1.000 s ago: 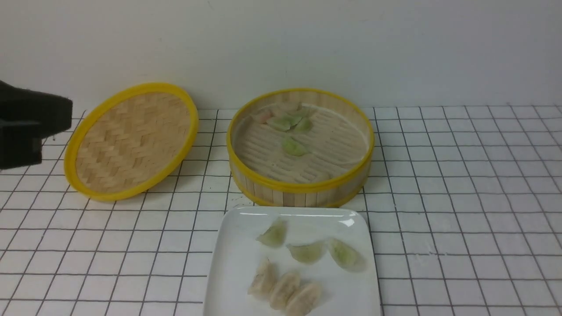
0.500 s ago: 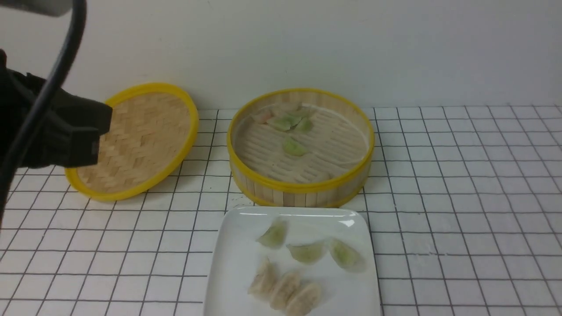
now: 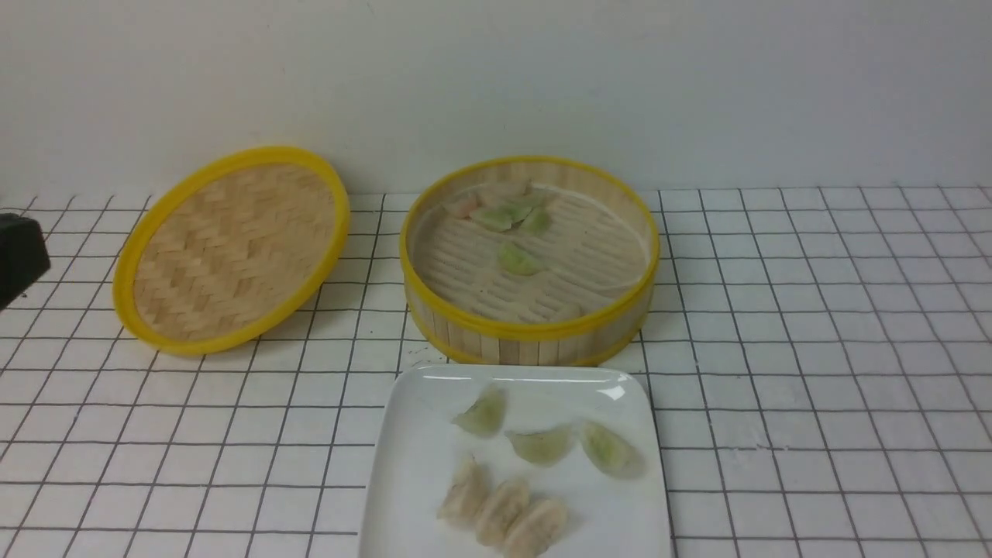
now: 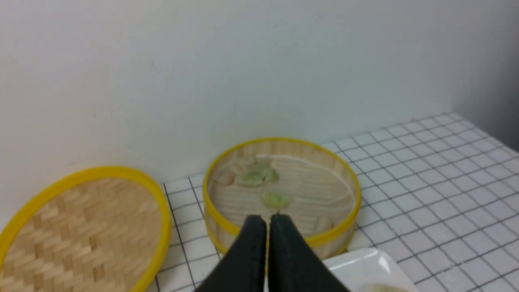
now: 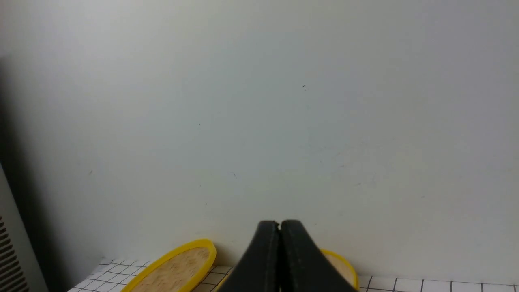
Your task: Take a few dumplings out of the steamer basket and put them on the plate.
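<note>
Sitting on the plate (image 3: 403,465), just in front of the steamer basket (image 3: 531,345), are six dumplings (image 3: 504,511), three green and three beige, so the move looks essentially done. A handful more lie in the basket, mostly clustered at its far side. Both the left pincer (image 4: 267,221) and right pincer (image 5: 279,225) are pressed together, holding nothing. A woven lid (image 3: 232,248) rests tilted beside the basket on the white gridded counter (image 3: 814,349), before a plain pale wall (image 3: 542,77).

Six dumplings (image 3: 542,446) lie on the plate (image 3: 415,473) (steamer basket (image 3: 527,332) just behind).
</note>
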Available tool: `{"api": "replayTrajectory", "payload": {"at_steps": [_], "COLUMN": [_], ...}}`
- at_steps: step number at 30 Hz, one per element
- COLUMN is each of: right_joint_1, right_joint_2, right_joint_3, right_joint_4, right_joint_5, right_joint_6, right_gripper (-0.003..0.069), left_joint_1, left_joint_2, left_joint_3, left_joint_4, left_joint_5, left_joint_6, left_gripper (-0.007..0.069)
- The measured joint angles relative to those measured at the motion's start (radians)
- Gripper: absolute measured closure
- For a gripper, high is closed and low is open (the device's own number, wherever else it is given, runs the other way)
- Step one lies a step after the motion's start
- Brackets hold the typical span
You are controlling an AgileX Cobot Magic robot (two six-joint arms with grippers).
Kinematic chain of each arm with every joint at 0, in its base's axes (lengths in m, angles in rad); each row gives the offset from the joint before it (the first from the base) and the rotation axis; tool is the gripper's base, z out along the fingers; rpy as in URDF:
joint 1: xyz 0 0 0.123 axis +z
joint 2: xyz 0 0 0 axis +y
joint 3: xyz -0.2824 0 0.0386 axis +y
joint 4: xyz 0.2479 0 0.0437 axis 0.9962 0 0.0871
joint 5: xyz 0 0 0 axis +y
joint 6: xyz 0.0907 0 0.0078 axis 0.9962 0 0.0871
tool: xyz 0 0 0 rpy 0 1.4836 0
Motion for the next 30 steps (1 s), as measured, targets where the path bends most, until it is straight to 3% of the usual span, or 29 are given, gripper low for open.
{"api": "replayTrajectory", "payload": {"at_steps": [14,22,26,30], "right_joint_1": [0.000,0.000,0.000,0.000], "right_joint_2": [0.000,0.000,0.000,0.000], "right_joint_3": [0.000,0.000,0.000,0.000], "right_joint_4": [-0.003,-0.004,-0.004,-0.004], "right_joint_5": [0.000,0.000,0.000,0.000], "right_joint_6": [0.000,0.006,0.008,0.008], "right_gripper": [0.0673,0.0673,0.0673,0.0673], "left_joint_1": [0.000,0.005,0.065,0.201], "left_joint_2": [-0.042,-0.065,-0.134,-0.276], "left_joint_3": [0.009,0.068,0.204,0.456], "left_joint_4": [0.003,0.080,0.115,0.125], "left_joint_5": [-0.005,-0.010,-0.066,-0.162], "left_joint_6": [0.001,0.003,0.006,0.010], "left_gripper": [0.0631,0.0631,0.0631,0.0631]}}
